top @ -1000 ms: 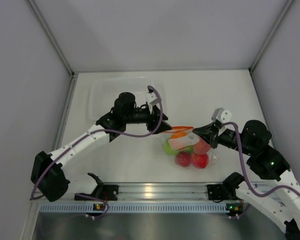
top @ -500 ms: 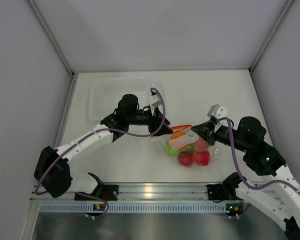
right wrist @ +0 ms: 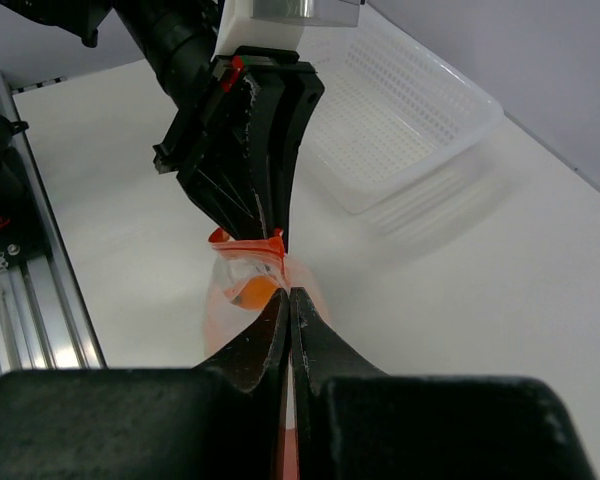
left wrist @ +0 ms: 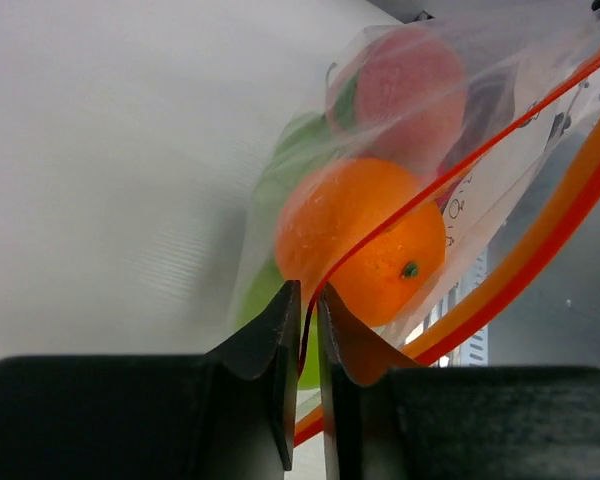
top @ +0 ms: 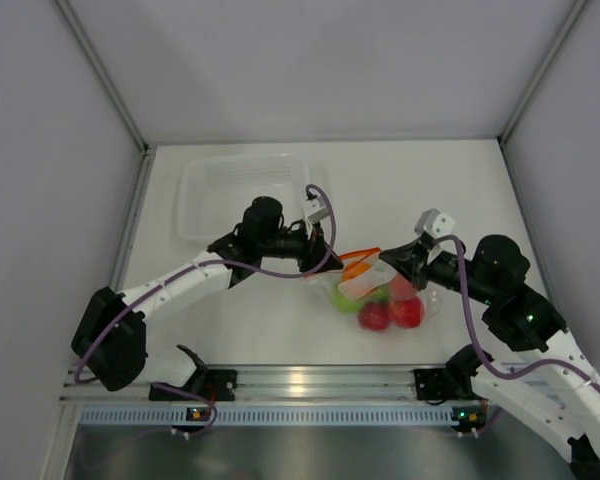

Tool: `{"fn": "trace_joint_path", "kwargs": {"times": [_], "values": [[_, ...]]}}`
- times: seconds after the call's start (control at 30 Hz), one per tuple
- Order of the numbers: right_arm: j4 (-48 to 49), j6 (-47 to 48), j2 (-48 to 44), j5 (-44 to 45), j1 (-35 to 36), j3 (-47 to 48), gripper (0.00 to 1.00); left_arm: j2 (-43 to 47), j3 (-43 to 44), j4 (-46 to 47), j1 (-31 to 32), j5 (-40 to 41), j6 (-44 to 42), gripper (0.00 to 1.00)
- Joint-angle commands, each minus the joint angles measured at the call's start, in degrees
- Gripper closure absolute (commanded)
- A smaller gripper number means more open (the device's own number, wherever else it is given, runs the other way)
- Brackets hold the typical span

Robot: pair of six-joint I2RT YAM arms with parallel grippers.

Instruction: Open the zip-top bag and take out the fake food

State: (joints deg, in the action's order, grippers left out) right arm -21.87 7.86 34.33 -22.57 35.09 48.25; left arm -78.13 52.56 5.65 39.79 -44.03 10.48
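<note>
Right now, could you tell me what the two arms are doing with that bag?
Both arms are working on the zip-top bag. The left gripper and the right gripper each pinch its orange-red mouth, from opposite sides. In the left wrist view the two zipper strips look parted. The fake food is all inside the bag, none taken out yet. A clear tub sits behind the left arm.
</note>
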Motion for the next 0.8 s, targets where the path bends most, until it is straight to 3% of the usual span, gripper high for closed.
{"fn": "trace_joint_path", "kwargs": {"times": [0.0,0.07,0.27,0.3,0.37,0.43,0.53,0.57,0.63,0.7,0.77], "values": [[6.7,-0.4,0.1,-0.6,0.1,0.3,1.00,-0.1,-0.8,3.4,0.5,2.6,0.4,0.85],[7.2,-0.5,0.2,-0.4,0.0,-0.2,1.00,-0.1,-0.7,3.5,0.6,4.1,1.6,0.99],[8.8,-3.4,2.9,7.8,-0.3,-0.2,1.00,5.3,-1.4,3.5,1.8,16.8,8.8,1.00],[8.9,-5.0,4.2,9.2,-0.4,0.0,0.99,6.3,-1.9,3.4,2.2,21.7,9.9,1.00],[8.9,-7.4,5.7,15.0,-0.6,1.1,0.91,8.8,-2.5,3.5,3.9,26.9,14.2,1.00],[8.4,-13.1,7.9,18.8,-0.7,2.1,0.72,10.4,-3.7,3.6,5.6,34.4,20.8,1.00],[6.9,-19.7,10.8,22.0,-1.0,3.9,0.71,13.0,-6.6,4.0,8.6,47.8,33.1,1.00],[6.7,-21.4,11.3,22.8,-1.1,4.2,0.65,13.5,-7.3,4.0,9.1,50.0,36.4,1.00],[6.4,-26.0,11.8,25.2,-1.1,4.1,0.64,13.6,-9.3,3.9,9.6,54.6,44.3,1.00],[5.2,-30.6,11.3,27.6,-1.1,4.0,0.50,14.6,-10.7,3.9,10.7,59.0,48.0,1.00],[5.2,-34.6,10.5,28.4,-1.1,3.1,0.46,16.2,-12.6,4.0,13.4,65.4,51.8,1.00]]}}
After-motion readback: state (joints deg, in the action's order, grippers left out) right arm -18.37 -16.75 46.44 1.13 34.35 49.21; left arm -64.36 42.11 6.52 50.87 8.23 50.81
